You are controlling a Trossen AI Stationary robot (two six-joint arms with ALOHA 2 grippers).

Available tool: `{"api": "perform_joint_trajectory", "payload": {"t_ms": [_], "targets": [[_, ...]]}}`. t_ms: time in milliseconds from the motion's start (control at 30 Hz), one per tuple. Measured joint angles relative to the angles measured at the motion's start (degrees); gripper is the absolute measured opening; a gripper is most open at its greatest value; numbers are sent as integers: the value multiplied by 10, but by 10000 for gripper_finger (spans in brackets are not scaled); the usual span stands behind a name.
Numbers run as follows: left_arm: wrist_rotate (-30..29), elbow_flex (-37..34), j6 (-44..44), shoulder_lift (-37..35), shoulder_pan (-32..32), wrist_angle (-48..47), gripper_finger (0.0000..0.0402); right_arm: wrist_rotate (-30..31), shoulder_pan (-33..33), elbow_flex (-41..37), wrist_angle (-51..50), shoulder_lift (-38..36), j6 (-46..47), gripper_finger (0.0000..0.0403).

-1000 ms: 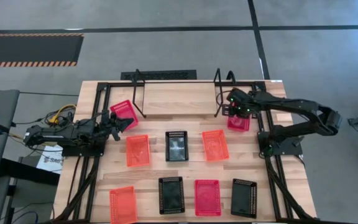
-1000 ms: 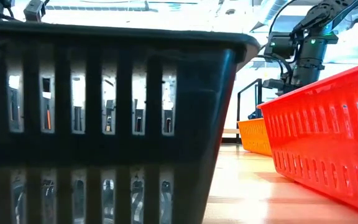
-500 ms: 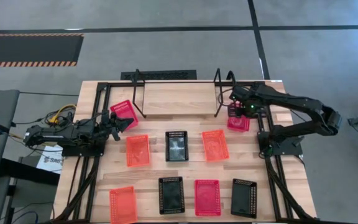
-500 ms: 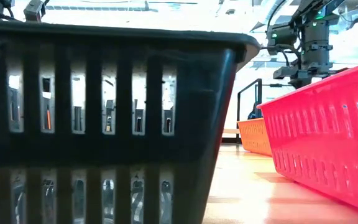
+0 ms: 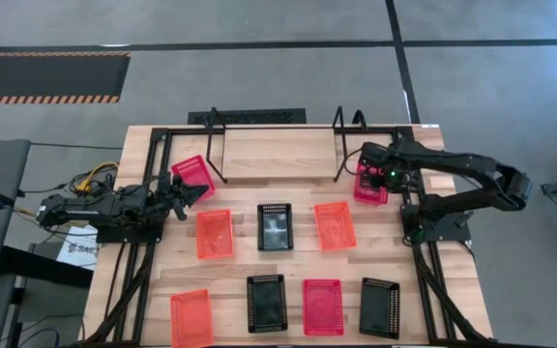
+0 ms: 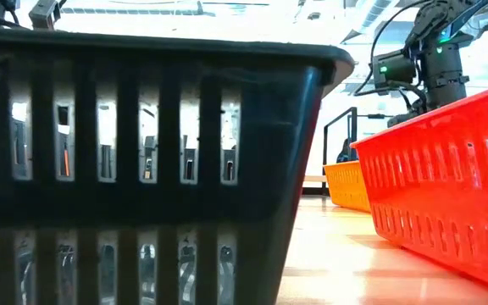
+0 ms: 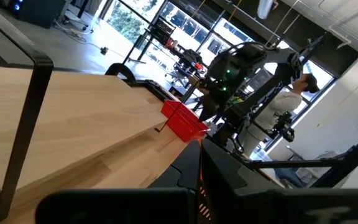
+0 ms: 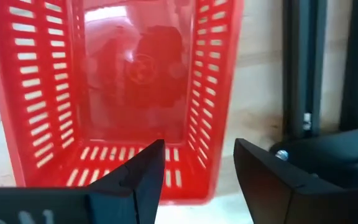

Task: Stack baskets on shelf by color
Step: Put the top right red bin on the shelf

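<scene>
Nine baskets lie on the table in the high view, none on the shelf [image 5: 278, 143]. My right gripper [image 5: 371, 177] [image 8: 197, 165] is open above a long side wall of a red-pink basket [image 5: 373, 193] by the shelf's right end. One finger [image 8: 143, 177] hangs over the basket's inside, the other [image 8: 269, 180] outside it. My left gripper [image 5: 186, 188] waits shut at the left, beside another red-pink basket [image 5: 193, 174].
Orange baskets [image 5: 214, 233] [image 5: 335, 224] flank a black one [image 5: 275, 226] mid-table. Along the near edge sit orange [image 5: 190, 316], black [image 5: 266, 303], red-pink [image 5: 323, 306] and black [image 5: 379, 306] baskets. The black rail frame [image 5: 424, 256] borders the table. A person [image 7: 294, 93] shows beyond it.
My right gripper has moved from the shelf's right looped end toward the table's near edge, ending over the red-pink basket at the right. The baskets and my left arm have stayed where they were.
</scene>
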Motion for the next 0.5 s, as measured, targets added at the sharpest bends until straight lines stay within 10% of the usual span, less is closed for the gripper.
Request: {"api": "perform_joint_trajectory", "payload": {"t_ms": [333,500], "targets": [[0,0,0,0,0,0,0,1,0,-34,16,0,-3,207],[0,0,0,0,0,0,0,-1,0,-35,15,0,-26,130]]}}
